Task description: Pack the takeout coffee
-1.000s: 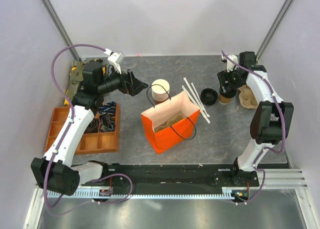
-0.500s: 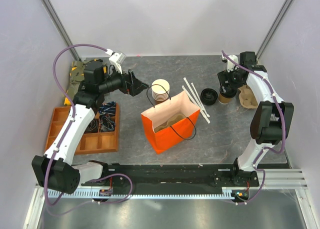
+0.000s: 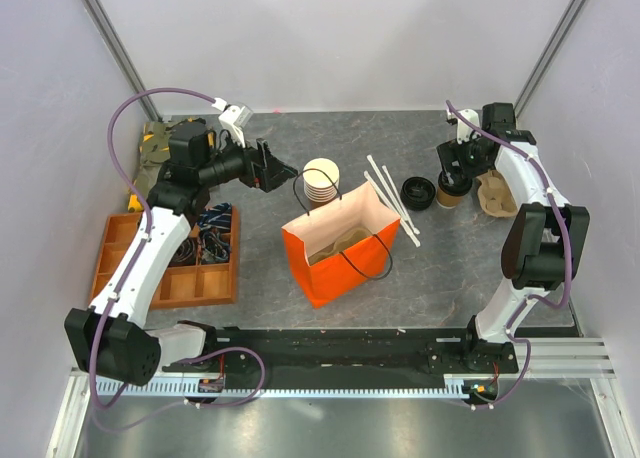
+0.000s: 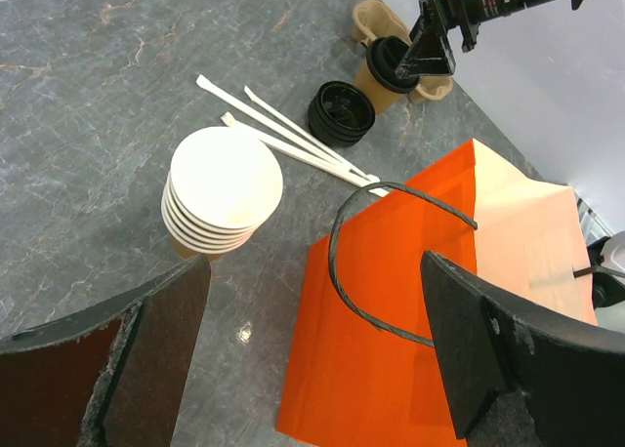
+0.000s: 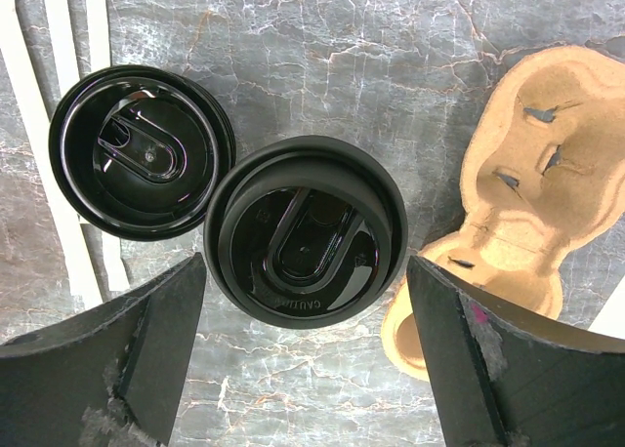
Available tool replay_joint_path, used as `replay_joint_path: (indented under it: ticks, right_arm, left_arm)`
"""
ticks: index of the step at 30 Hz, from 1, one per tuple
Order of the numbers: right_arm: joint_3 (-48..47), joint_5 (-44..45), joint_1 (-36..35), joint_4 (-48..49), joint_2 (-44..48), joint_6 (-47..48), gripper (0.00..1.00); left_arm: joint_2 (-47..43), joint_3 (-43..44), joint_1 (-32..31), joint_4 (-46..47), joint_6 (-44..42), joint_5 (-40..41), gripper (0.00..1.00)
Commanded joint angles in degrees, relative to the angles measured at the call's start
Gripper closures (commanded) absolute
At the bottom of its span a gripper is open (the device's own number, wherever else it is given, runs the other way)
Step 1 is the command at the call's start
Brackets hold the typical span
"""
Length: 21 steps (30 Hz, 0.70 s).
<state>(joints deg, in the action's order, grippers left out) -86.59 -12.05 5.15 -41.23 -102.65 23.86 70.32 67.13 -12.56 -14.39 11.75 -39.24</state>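
- Top view: the coffee (image 3: pixel 452 190) stands right of centre in the upper half of the frame, between the loose lid (image 3: pixel 418 193) on its left and the carrier (image 3: pixel 495 193) on its right; my right gripper (image 3: pixel 455 168) hangs directly over it; the bag (image 3: pixel 340 243) stands open at mid-frame, well apart from the coffee; my left gripper (image 3: pixel 268 168) hovers to the upper left of the bag, near the stack (image 3: pixel 321 181), fingers apart and holding nothing.
- Left wrist view: my left fingers (image 4: pixel 156 320) sit spread at the lower corners with nothing between them; the bag's mouth and black handle fill the lower right; the straws (image 4: pixel 283 135) lie between the stack and the loose lid; the coffee is at the top of the frame, under my right gripper.
- Right wrist view: I look straight down on the coffee's black top at centre; my right fingers (image 5: pixel 117 359) stand wide apart, one on each side, and seem clear of the cup; the loose lid lies just beside it at upper left; whether the carrier at the right touches the cup I cannot tell.
- The step in hand, I judge, is the grasp; I should descend straight with the cup centred; close gently on the paper wall below the rim, so as not to crush it or pop the top; keep my fingers clear of the loose lid and the carrier; then carry it upright to the bag's mouth, avoiding the handle.
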Motion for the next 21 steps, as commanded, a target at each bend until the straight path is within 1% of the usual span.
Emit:
replay_joint_path:
  ticks: [1,15,21]
  right_arm:
    - [-0.1,-0.8,0.3,0.0,1.2,0.5,0.09]
    - [0.4,-1.1,0.3,0.5,-0.3,0.2,0.14]
    - [1.1,-1.5,0.3,0.7,-0.4,0.3,0.14]
  left_arm:
    - [0.4,2.4,0.3,2.4,1.6,-1.3,0.05]
    - [0.8,2.4,0.3,2.5,2.2,-1.1,0.06]
    - [0.8,2.3,0.3,2.4,2.4,-0.9,0.06]
